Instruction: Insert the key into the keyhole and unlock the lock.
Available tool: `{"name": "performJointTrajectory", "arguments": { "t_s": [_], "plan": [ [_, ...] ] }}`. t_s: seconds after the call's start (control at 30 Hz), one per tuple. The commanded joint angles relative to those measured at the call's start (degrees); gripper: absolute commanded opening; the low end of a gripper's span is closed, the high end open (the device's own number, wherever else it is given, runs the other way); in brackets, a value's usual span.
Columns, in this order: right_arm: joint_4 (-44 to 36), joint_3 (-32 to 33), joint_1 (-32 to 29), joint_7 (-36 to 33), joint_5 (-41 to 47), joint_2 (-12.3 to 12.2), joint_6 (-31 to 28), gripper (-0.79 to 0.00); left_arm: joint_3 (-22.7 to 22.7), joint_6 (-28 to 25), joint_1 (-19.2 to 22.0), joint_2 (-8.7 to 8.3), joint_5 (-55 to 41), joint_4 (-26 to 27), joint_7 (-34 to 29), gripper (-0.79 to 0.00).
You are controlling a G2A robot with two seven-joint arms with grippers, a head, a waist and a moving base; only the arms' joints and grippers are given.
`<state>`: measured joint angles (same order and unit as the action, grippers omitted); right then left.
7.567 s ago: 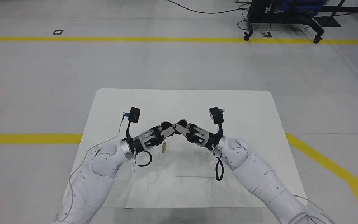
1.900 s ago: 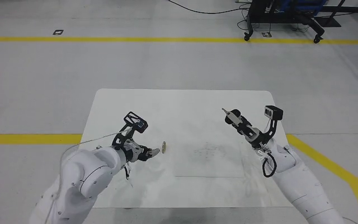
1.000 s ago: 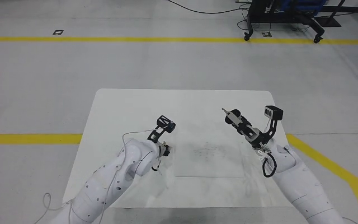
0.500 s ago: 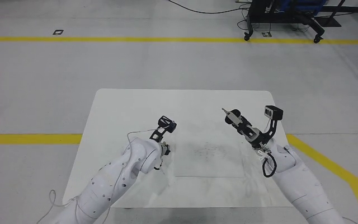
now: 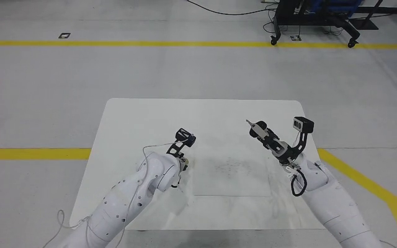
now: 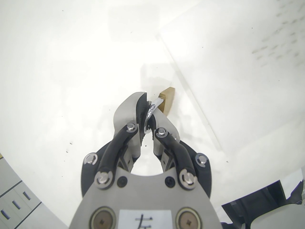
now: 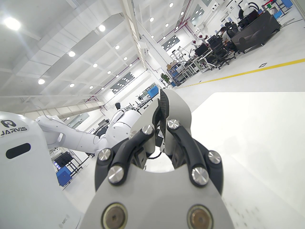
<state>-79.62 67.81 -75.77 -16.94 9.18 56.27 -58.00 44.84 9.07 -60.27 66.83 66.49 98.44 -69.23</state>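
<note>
The left gripper [image 6: 149, 107] is closed tight. Its two black finger pads pinch the shiny silver loop [image 6: 152, 106] of a small gold metal padlock [image 6: 168, 98]. The gold body of the padlock sticks out past the finger tips and points down at the big white table [image 5: 124, 124]. I cannot tell if the padlock touches the table or hangs just over it. Just beside the padlock runs the edge of a thin clear sheet [image 6: 238, 72] that lies flat on the table, with faint grey marks on it. In the top view this arm bends in over the middle of the table, near its front half

The right gripper [image 7: 162, 101] is well apart from the left one, up in the air over the right side of the table. Its fingers are pressed together, and in the top view a small thin key [image 5: 249, 123] pokes out past their tips

Around the table is a grey floor [image 5: 186, 68] with yellow lines [image 5: 124, 43] on it
</note>
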Motion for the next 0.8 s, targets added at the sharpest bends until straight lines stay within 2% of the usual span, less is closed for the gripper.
{"name": "performJointTrajectory", "arguments": {
  "t_s": [0.0,0.43,0.77],
  "plan": [
    [0.00,0.00,0.00,0.00,0.00,0.00,0.00,-0.785,0.28,-0.20,-0.16,0.08,-0.03,0.14,-0.06,-0.785],
    [0.00,0.00,0.00,0.00,0.00,0.00,0.00,-0.785,3.06,-1.63,-1.94,0.21,-0.80,1.09,1.05,-0.785],
    [0.00,0.00,0.00,0.00,0.00,0.00,0.00,-0.785,6.44,-1.75,-3.85,0.03,-1.45,3.83,2.36,-0.785]
  ]
}}
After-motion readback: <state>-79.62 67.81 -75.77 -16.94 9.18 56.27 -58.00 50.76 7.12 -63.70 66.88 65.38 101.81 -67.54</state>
